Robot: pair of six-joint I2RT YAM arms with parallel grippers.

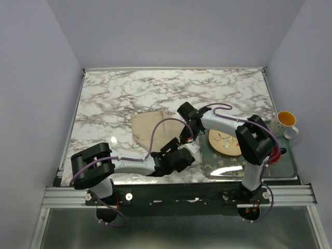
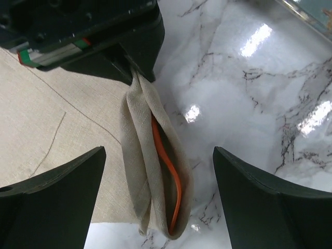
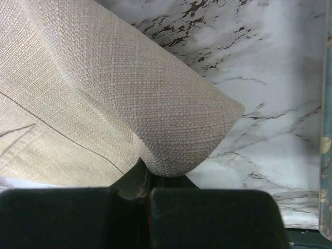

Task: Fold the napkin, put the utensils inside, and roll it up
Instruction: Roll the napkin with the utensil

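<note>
Tan woven napkin (image 2: 137, 161), one edge curled loosely around the orange utensil (image 2: 179, 199). My right jaws pinch the fold's end; my left jaws stand wide astride it.

Left jaws wide apart, right jaws together.

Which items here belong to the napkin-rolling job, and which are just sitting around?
In the job: napkin, pinched by the right hand; orange utensil inside its fold.
Lying about: patterned plate, tray under it, mug.
</note>
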